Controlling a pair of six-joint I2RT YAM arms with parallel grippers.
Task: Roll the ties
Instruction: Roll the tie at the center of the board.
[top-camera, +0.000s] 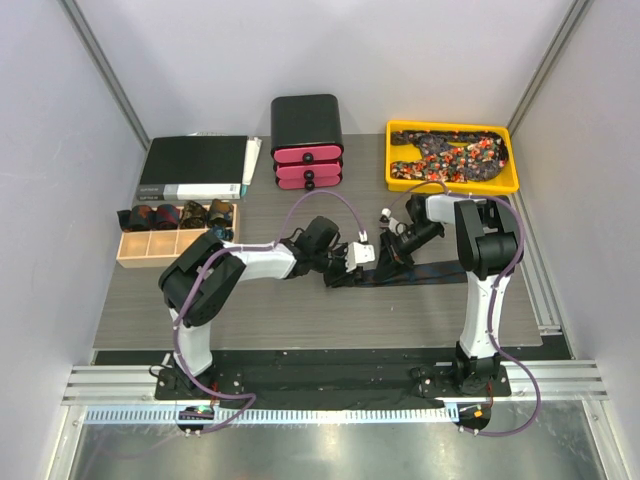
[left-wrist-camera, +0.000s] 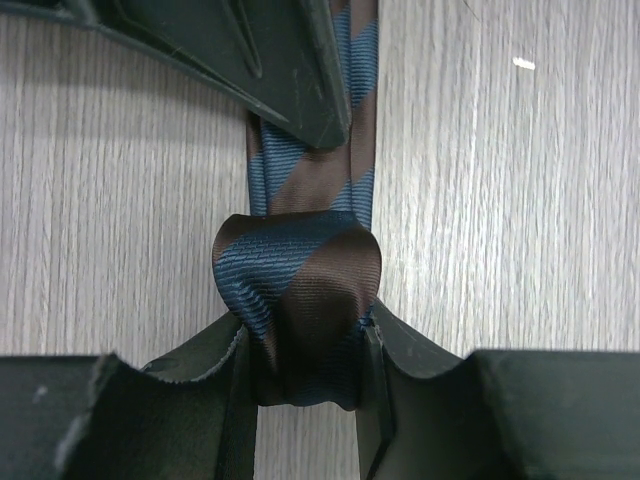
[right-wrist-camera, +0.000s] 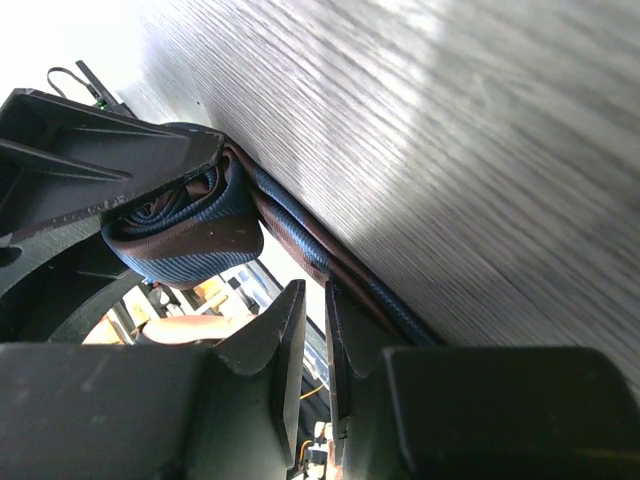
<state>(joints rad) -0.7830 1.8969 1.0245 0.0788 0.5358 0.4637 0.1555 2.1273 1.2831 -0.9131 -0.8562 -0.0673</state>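
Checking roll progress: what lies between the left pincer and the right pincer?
Flat striped tie on the table, running from the coil in the left pincer to the right pincer; left wrist view shows it.

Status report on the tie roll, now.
Left gripper shut on striped tie, small coil started. Right gripper jaws nearly together over the flat length just ahead; grip unclear. Nothing else seen on the tie.

right gripper crowds tie coil
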